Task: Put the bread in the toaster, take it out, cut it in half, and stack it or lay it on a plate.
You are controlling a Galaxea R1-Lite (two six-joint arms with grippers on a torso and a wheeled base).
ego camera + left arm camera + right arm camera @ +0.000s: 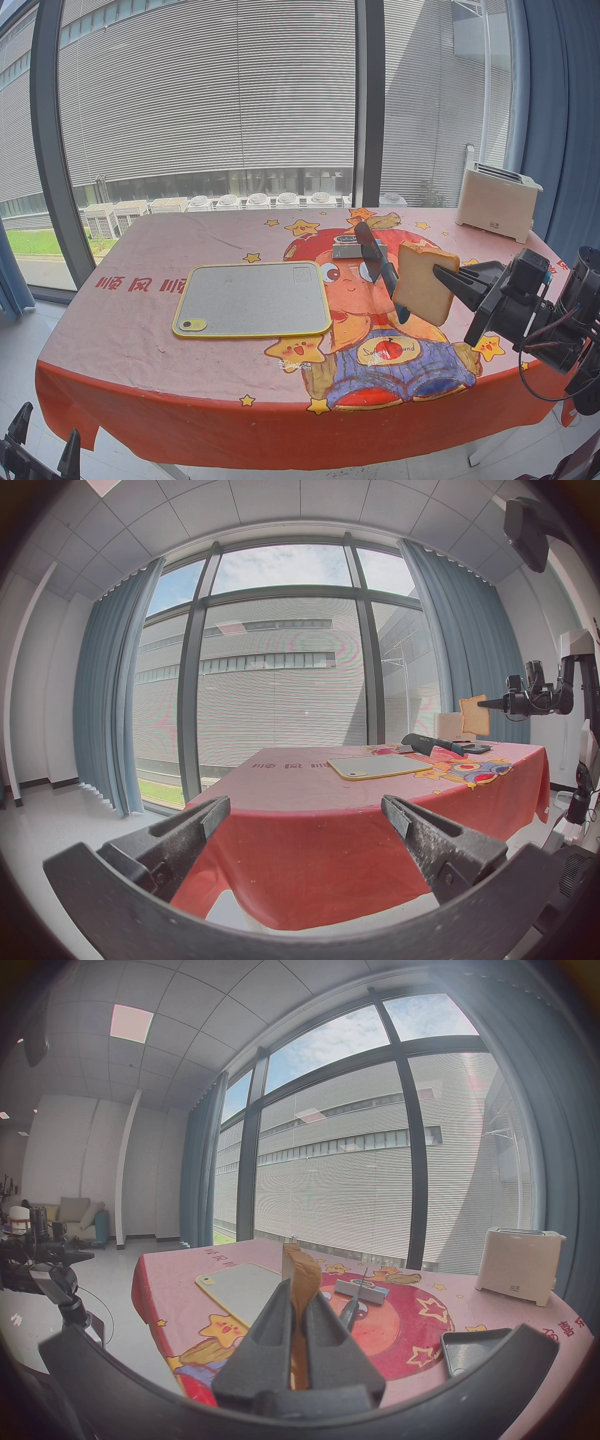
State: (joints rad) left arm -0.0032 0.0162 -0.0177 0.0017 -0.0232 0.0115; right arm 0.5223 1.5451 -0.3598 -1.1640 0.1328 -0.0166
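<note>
Tan bread slice (pixel 425 284), just one, clamped upright in the right pincer (pixel 444 273); left pincer (pixel 304 804) gapes apart. One toaster (pixel 497 201), one knife (pixel 378 262), one cutting board (pixel 253 299).

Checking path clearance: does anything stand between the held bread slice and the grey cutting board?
Yes: the black knife, propped on a small grey rest, stands between the tan bread slice held by the right gripper and the yellow-rimmed grey cutting board.
</note>
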